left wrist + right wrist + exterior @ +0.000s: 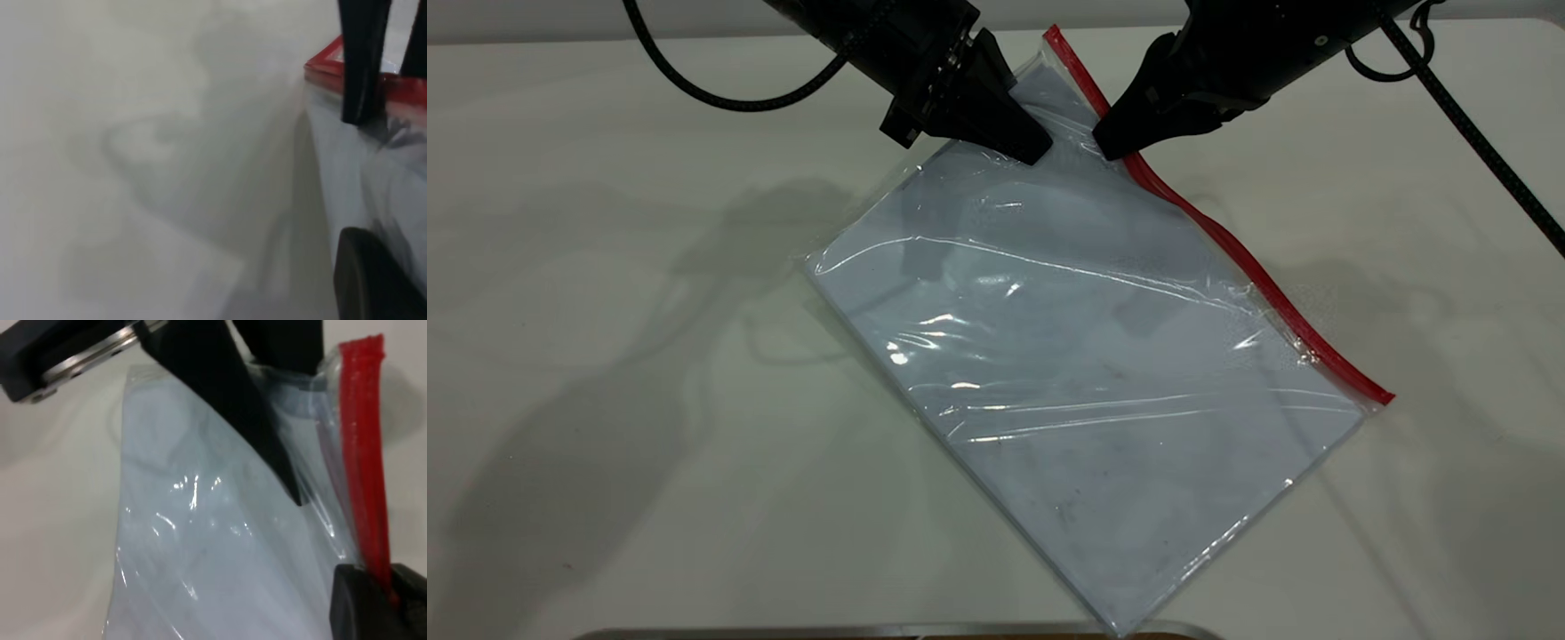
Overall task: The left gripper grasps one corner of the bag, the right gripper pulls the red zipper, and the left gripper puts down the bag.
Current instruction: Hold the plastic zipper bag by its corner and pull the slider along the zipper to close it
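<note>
The bag (1103, 373), a clear pouch with pale sheets inside, lies slantwise on the white table. Its far corner (1054, 40) is raised off the surface. The red zipper (1254, 276) runs along the long edge on the right. My left gripper (1034, 149) is shut on the plastic just below that raised corner. Close beside it, my right gripper (1105, 147) is shut on the red zipper (363, 453), and the strip passes between its pads (353, 600). The slider tab is hidden. The left wrist view shows the bag (360, 173) and the red strip's end (327, 67).
White table (605, 356) spreads out left of the bag and in front of it. A metal rim (889, 631) lies along the near edge. Black cables (1476, 133) hang from both arms at the back.
</note>
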Robot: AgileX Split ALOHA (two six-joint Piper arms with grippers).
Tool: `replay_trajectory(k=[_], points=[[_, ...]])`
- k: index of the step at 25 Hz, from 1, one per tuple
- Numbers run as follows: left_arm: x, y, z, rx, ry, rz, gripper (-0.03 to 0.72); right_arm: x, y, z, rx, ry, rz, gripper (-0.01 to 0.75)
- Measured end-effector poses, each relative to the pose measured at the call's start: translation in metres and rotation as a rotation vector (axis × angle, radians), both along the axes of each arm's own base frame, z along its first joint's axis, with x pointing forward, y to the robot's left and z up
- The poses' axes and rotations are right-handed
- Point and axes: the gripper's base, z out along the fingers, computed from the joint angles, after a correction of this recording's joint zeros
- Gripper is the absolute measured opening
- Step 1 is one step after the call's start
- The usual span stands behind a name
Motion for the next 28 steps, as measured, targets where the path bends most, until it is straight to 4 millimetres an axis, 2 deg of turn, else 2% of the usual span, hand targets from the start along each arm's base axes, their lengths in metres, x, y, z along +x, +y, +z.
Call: replay_trajectory(k=[8,28], points=[[-0.001,-0.002,0.003,-0.022,0.02,0.0,0.053,-0.001,-0.008,0.009,0.03,0.023,0.026,0.055],[-0.003,-0.004,0.002,-0.01,0.025,-0.006,0.053,-0.006,-0.012,0.006,-0.043,0.086,0.056,0.092]])
